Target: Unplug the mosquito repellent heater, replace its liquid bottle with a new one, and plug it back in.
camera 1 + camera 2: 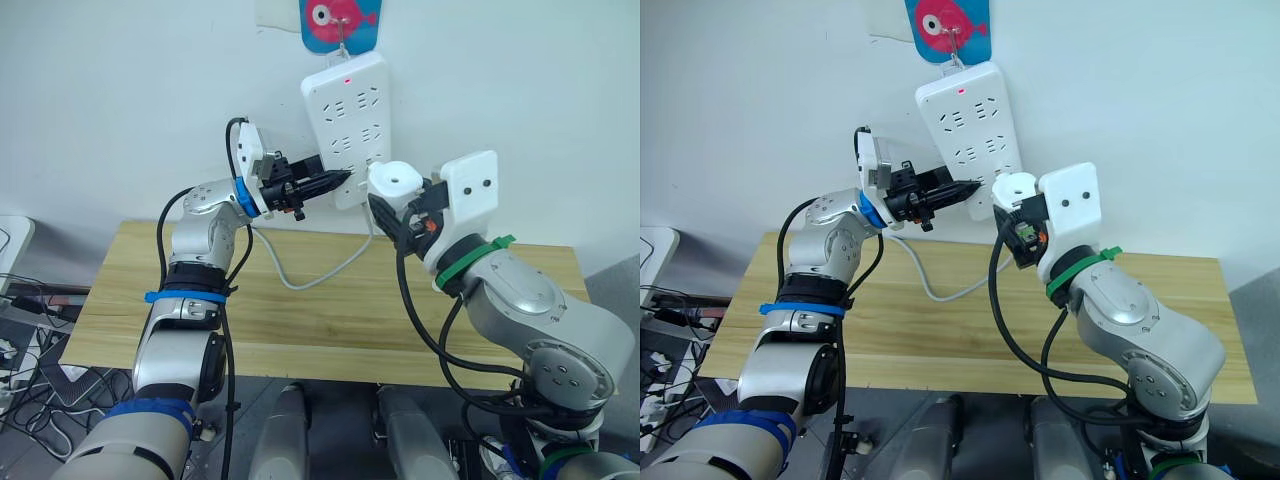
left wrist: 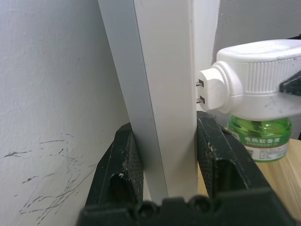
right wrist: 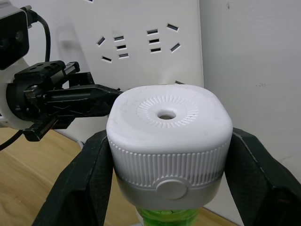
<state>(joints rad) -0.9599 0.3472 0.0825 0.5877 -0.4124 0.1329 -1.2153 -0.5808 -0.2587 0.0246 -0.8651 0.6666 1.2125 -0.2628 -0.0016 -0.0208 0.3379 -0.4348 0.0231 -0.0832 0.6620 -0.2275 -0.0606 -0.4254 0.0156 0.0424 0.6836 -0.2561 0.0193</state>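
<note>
Right fingers clamp heater | left fingers pinch power strip | bottle label readable

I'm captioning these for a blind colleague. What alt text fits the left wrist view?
The left gripper clamps the edge of a white power strip between its two black fingers. Beside it, the white mosquito repellent heater has its two plug prongs just short of the strip, a green liquid bottle hanging beneath it.

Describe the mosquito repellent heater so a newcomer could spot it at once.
Find the long white power strip hanging on the wall. At its lower right edge, the right gripper holds the mosquito repellent heater, small, rounded and white, with a green bottle beneath.
</note>
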